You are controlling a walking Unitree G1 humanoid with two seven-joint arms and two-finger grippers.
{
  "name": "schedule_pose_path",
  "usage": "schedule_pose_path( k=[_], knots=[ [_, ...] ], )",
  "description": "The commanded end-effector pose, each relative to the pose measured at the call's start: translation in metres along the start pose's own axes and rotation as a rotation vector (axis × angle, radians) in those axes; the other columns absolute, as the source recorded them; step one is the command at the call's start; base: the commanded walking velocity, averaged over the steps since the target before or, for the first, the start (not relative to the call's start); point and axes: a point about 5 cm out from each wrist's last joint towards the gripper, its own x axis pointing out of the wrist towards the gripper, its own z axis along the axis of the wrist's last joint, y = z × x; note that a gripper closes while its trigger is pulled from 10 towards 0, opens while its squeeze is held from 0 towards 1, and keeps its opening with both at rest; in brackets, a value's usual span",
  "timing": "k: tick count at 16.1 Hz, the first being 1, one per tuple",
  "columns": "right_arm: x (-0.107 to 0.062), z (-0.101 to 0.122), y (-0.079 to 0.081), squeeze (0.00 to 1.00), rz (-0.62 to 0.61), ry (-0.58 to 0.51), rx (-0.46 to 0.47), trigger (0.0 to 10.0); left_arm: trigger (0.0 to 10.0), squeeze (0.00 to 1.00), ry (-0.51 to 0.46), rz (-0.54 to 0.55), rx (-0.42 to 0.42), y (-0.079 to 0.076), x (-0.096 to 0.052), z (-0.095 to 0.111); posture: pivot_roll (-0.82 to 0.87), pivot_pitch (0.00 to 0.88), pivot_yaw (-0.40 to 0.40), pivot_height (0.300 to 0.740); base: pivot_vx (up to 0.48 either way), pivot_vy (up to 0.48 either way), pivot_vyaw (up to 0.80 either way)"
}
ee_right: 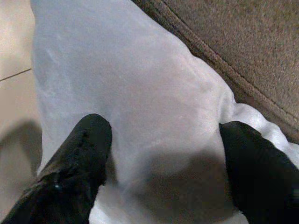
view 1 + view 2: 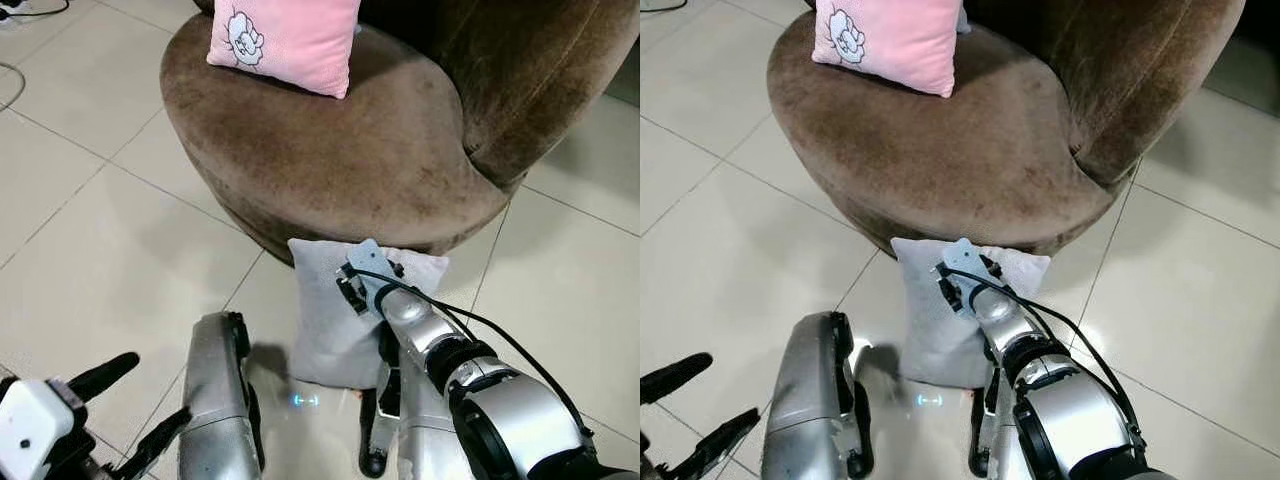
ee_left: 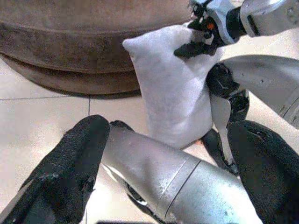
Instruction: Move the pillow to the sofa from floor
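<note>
Two silver, rounded metal arms with black joint rings. The right arm (image 2: 470, 375) carries a thin black cable looping to its grey wrist block. The left pincer (image 2: 110, 405) has long black fingers on a white housing with a dark screw.

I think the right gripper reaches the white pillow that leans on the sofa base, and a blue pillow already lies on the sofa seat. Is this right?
Not quite: the pillow on the sofa seat is pink, not blue, as the left eye view shows. The rest stands: the right gripper is at the white pillow, its fingers spread over it, and the pillow leans on the sofa base.
</note>
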Motion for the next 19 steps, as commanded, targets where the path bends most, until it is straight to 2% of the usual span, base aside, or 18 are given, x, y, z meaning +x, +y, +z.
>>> schedule_pose_path(
  k=[1,3,4,6,7,9,10,11,14,15,17,19],
  knots=[
    [-0.001,-0.011,0.006,0.0,0.018,0.046,0.01,0.0,10.0,0.25,0.022,-0.02,-0.013,-0.003,-0.001,-0.008,0.29,0.337,-0.049,0.535,0.0,0.0,0.0],
    [-0.001,-0.009,0.008,0.0,0.021,0.037,0.019,0.0,10.0,0.25,0.017,-0.004,-0.007,0.0,0.0,-0.017,0.28,0.329,-0.056,0.535,0.0,0.0,0.0],
    [-0.001,-0.008,0.008,0.0,0.023,0.034,0.014,0.0,10.0,0.26,0.02,0.07,-0.006,0.015,0.003,-0.037,0.28,0.327,-0.057,0.535,0.0,0.0,0.0],
    [-0.001,-0.009,0.008,0.0,0.021,0.037,0.007,0.0,10.0,0.26,0.048,0.104,-0.023,0.029,0.004,-0.067,0.29,0.316,-0.065,0.535,0.0,0.0,0.0],
    [-0.001,-0.01,0.008,0.0,0.017,0.041,0.0,0.0,10.0,0.26,0.052,0.086,-0.022,0.032,0.007,-0.07,0.29,0.309,-0.072,0.535,0.0,0.0,0.0],
    [-0.001,-0.011,0.007,0.0,0.015,0.043,-0.004,0.0,10.0,0.26,0.073,0.066,0.005,0.039,0.018,-0.061,0.29,0.295,-0.084,0.535,0.0,0.0,0.0],
    [-0.001,-0.011,0.006,0.0,0.013,0.044,-0.006,0.0,10.0,0.26,0.063,0.102,0.035,0.054,0.031,-0.044,0.28,0.28,-0.101,0.535,0.0,0.0,0.0],
    [-0.001,-0.011,0.005,0.0,0.012,0.043,-0.004,0.0,10.0,0.27,0.056,0.105,0.05,0.054,0.039,-0.036,0.28,0.279,-0.104,0.535,0.0,0.0,0.0],
    [-0.001,-0.009,0.001,0.0,0.012,0.035,-0.003,0.0,10.0,0.27,-0.066,-0.159,0.024,0.008,0.082,-0.013,0.28,0.258,-0.125,0.535,0.0,0.0,0.0],
    [-0.001,-0.009,-0.001,0.0,0.013,0.035,-0.004,0.0,10.0,0.26,-0.082,-0.18,0.033,0.002,0.091,-0.007,0.28,0.253,-0.126,0.535,0.0,0.0,0.0],
    [-0.001,-0.01,-0.002,0.0,0.011,0.037,-0.005,0.0,10.0,0.26,-0.098,-0.184,0.036,-0.003,0.1,0.0,0.29,0.247,-0.126,0.535,0.0,0.0,0.0],
    [-0.001,-0.009,-0.001,0.0,0.016,0.036,-0.001,0.0,10.0,0.26,-0.094,-0.193,0.045,-0.004,0.096,0.001,0.29,0.246,-0.124,0.535,0.0,0.0,0.0]
  ],
)
